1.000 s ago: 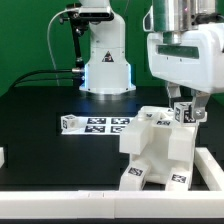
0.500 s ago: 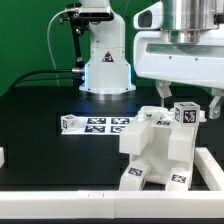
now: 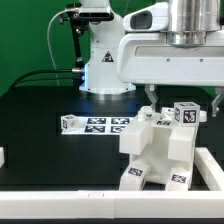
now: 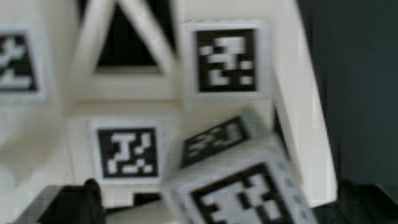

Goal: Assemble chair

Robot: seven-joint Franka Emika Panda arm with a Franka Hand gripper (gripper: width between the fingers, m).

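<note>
The partly built chair (image 3: 160,150) is a white blocky assembly with black-and-white tags, standing at the exterior view's right. A small tagged chair piece (image 3: 184,113) sits on its top, tilted. My gripper (image 3: 183,98) hangs open just above that piece, with one finger (image 3: 150,95) on either side and nothing held. In the wrist view the tagged piece (image 4: 240,195) lies between the dark fingertips (image 4: 80,200) of the gripper (image 4: 222,205), with a gap on at least one side. Below it, the chair's tagged panels (image 4: 222,60) fill the picture.
The marker board (image 3: 100,124) lies flat on the black table behind the chair. A white rail (image 3: 100,197) runs along the table's front and turns up its right side, close to the chair. A small white part (image 3: 2,157) shows at the left edge. The robot base (image 3: 105,60) stands behind.
The gripper has opened and let go of the small tagged piece. The piece stays on top of the chair assembly.
</note>
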